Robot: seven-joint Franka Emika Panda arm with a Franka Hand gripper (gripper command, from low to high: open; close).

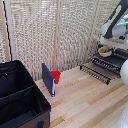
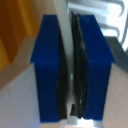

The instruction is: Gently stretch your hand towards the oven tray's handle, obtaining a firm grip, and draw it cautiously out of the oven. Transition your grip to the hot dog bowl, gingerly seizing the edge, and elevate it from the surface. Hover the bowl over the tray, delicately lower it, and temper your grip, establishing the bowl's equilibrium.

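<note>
The hot dog bowl (image 1: 105, 50), white with yellow-orange food, is at the exterior view's right, just over the pulled-out oven tray (image 1: 111, 62). I cannot tell whether it rests on the bars. The handle (image 1: 94, 73) runs along the tray's front edge. The oven (image 1: 121, 54) is partly cut off at the right edge. My gripper (image 1: 106, 44) comes down from the white arm onto the bowl. In the wrist view the gripper (image 2: 69, 65) is closed, its blue fingers (image 2: 47, 65) pinching a thin white edge (image 2: 63, 25), the bowl's rim.
A big black bin (image 1: 19, 95) fills the exterior view's lower left. A flat dark-blue panel (image 1: 48, 79) stands upright beside a small red cup (image 1: 56, 76) on the wooden table (image 1: 85, 102). A bamboo screen (image 1: 55, 30) closes the back.
</note>
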